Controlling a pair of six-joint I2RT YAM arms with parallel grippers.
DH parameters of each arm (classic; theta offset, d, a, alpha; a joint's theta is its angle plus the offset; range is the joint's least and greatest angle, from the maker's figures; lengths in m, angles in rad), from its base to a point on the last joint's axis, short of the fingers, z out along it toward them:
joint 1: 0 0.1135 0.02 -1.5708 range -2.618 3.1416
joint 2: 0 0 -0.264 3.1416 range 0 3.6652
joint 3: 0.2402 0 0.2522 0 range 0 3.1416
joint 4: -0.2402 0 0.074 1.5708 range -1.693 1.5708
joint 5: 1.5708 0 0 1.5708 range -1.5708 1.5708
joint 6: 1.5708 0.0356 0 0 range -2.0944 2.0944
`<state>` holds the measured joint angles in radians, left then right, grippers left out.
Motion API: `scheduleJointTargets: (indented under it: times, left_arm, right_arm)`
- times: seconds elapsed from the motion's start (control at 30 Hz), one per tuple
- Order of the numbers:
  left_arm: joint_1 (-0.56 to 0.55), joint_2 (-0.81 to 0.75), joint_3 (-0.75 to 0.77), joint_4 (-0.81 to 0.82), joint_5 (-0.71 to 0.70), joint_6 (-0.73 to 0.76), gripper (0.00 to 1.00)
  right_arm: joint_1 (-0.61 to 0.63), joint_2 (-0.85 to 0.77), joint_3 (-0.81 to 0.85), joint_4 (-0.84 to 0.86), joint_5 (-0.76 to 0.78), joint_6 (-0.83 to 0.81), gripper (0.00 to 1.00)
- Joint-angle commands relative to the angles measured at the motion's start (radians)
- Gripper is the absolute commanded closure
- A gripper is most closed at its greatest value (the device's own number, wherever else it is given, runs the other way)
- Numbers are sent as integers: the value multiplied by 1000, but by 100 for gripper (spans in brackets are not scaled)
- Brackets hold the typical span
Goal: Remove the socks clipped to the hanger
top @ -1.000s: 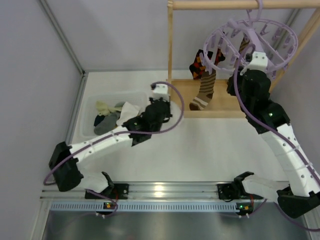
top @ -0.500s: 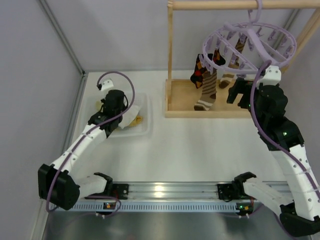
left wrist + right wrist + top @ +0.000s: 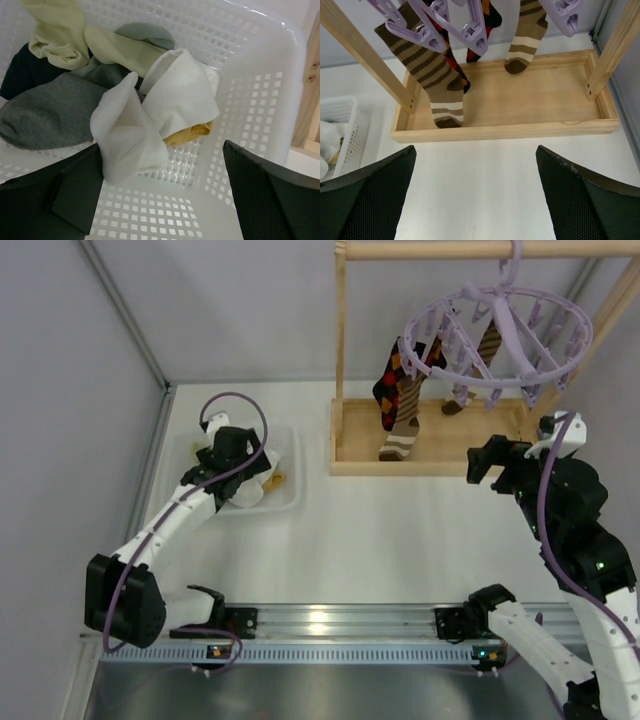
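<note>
The lavender hanger (image 3: pixel 497 335) hangs from the wooden bar, and socks are still clipped to it. In the top view these are two diamond-patterned socks (image 3: pixel 392 380) and two striped socks (image 3: pixel 402 435). The right wrist view shows two brown striped socks (image 3: pixel 437 90) (image 3: pixel 525 40) and two diamond ones (image 3: pixel 457 67) under the pegs (image 3: pixel 470 30). My right gripper (image 3: pixel 476 195) is open and empty over the table, in front of the rack and below the hanger (image 3: pixel 492 458). My left gripper (image 3: pixel 165 195) is open over the basket (image 3: pixel 232 455). A white sock (image 3: pixel 150 120) lies loose in the basket by its left finger.
The white perforated basket (image 3: pixel 260 100) also holds a grey sock (image 3: pixel 45 117), pale yellow socks (image 3: pixel 60 35), a dark one (image 3: pixel 20 75) and a mustard one (image 3: pixel 192 134). The wooden rack's tray base (image 3: pixel 430 467) and posts (image 3: pixel 365 55) stand under the hanger.
My left arm swung to the basket with the white sock and opened, dropping it in. My right gripper backed away from the hanger toward me and opened. The hanger has swung.
</note>
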<state>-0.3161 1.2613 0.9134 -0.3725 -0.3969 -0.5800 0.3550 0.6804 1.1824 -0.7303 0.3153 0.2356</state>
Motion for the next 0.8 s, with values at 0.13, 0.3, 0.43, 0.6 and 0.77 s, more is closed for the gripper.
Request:
scheduleJointTargets:
  times: [0.13,0.3,0.43,0.6,0.77]
  left_arm:
    - [-154,-53,94,46,72,38,1]
    - [-368,45,174,179,182,146,1]
    - [-396,121,162,404,337,201,1]
    - [-394,236,237,447,297,198,1]
    - [-396,351,252,673,457,241,1]
  right_arm:
    - [-16,-81,-35,-12,-64,19,1]
    - [-16,-110,-36,-14,-84,8,1]
    - [-17,-140,-40,-9,-129,2,1]
    - [-17,-168,-26,-23,-156,-12,0]
    - [-17,-185,-30,3,-223,-18,1]
